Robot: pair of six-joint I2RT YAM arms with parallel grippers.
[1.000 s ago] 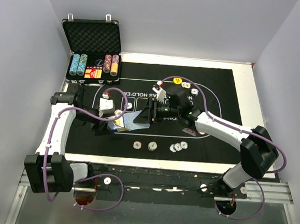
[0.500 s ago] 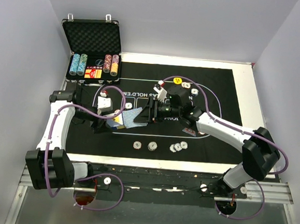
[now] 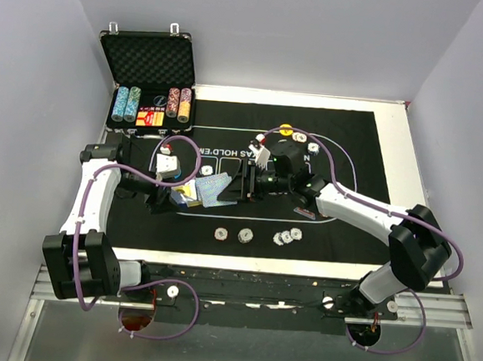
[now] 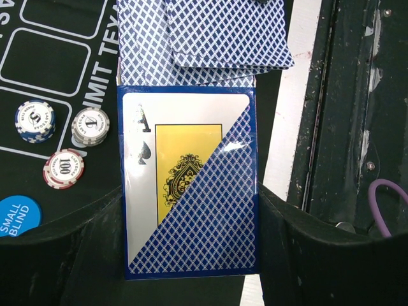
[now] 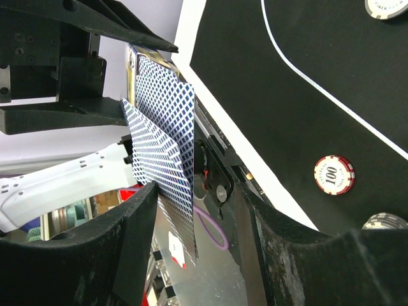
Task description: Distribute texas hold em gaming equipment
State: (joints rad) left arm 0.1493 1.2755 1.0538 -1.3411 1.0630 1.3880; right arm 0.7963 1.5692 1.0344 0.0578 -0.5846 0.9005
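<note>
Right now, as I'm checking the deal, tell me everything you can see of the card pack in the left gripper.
The card pack is a flat, blue-edged box, seemingly clear plastic, showing an ace of spades with a yellow centre panel, half covered by a diagonal blue lattice-print. The left gripper clamps it, jaws pressing its two long sides, over the black mat's edge. Blue-backed cards fan out of its far end.
</note>
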